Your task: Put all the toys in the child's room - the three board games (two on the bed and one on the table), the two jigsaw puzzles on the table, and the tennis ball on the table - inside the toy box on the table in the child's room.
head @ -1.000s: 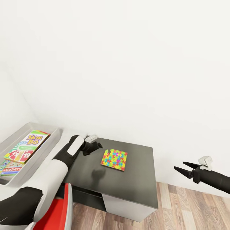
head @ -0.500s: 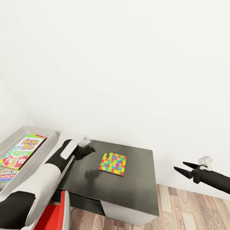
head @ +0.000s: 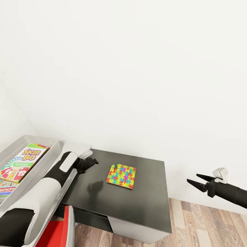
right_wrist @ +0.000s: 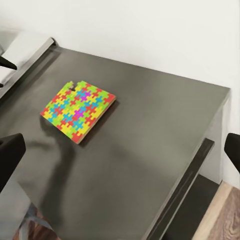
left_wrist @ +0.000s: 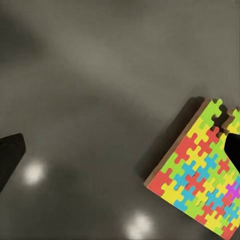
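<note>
One jigsaw puzzle lies flat on the dark lower section of the table. My left gripper hovers over that section, left of the puzzle and apart from it. In the left wrist view its fingertips stand wide apart, open and empty, with the puzzle off to one side. At the far left is the toy box, holding a Skip-Bo board game and another game beneath it. My right gripper hangs open and empty beyond the table's right end, above the floor. The right wrist view looks across at the puzzle.
A white wall runs close behind the table. A red chair stands at the table's near left, under my left arm. Wood plank floor lies to the right of the table. The table has white cabinet panels below.
My left arm has drawn back to the left, away from the puzzle. The head view shifted slightly. The puzzle and the right arm have stayed put.
</note>
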Motion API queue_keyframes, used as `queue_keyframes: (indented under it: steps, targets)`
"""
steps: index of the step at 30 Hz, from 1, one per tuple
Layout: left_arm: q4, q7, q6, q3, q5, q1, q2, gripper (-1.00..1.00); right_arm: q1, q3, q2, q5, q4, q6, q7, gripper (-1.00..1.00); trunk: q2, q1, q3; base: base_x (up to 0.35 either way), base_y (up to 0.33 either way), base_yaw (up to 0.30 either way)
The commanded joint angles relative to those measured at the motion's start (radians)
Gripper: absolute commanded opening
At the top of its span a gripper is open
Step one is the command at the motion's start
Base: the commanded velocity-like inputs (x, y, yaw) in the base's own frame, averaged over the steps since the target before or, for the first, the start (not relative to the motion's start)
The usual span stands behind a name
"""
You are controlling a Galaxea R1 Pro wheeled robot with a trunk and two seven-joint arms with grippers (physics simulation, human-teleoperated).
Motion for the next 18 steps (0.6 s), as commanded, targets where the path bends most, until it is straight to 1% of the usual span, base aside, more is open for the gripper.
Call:
queue_keyframes:
  steps: [1,4,5,12,15,18]
  targets:
    - [-0.002,0.009,0.0,-0.005,0.012,-0.001,0.001,1.0,-0.001,-0.002,0.0,0.008,-0.001,0.01,0.009,1.0,-0.002,0.001,-0.002,0.0,0.0,-0.102]
    - [-0.01,0.013,-0.005,-0.011,0.008,0.002,-0.004,1.0,-0.001,0.0,0.0,0.008,-0.001,0.009,0.009,1.0,-0.002,0.001,-0.002,0.0,0.0,-0.217]
    - [-0.016,0.012,-0.009,-0.014,0.007,0.005,-0.011,1.0,0.0,-0.001,0.0,0.008,-0.001,0.007,0.009,1.0,-0.002,0.001,-0.002,0.0,0.0,-0.066]
    - [-0.018,0.013,-0.013,-0.017,0.005,0.007,-0.014,1.0,0.0,-0.002,0.0,0.008,-0.001,0.006,0.009,1.0,-0.002,0.001,-0.002,0.0,-0.008,-0.025]
    - [-0.019,0.014,-0.013,-0.018,0.004,0.008,-0.013,1.0,0.0,-0.002,0.0,0.008,-0.001,0.007,0.009,1.0,-0.002,0.001,-0.002,0.0,-0.16,-0.004]
    - [-0.019,0.014,-0.013,-0.018,0.004,0.009,-0.013,1.0,0.0,-0.002,0.0,0.008,-0.001,0.007,0.009,1.0,-0.002,0.001,-0.002,-0.002,-0.261,-0.001]
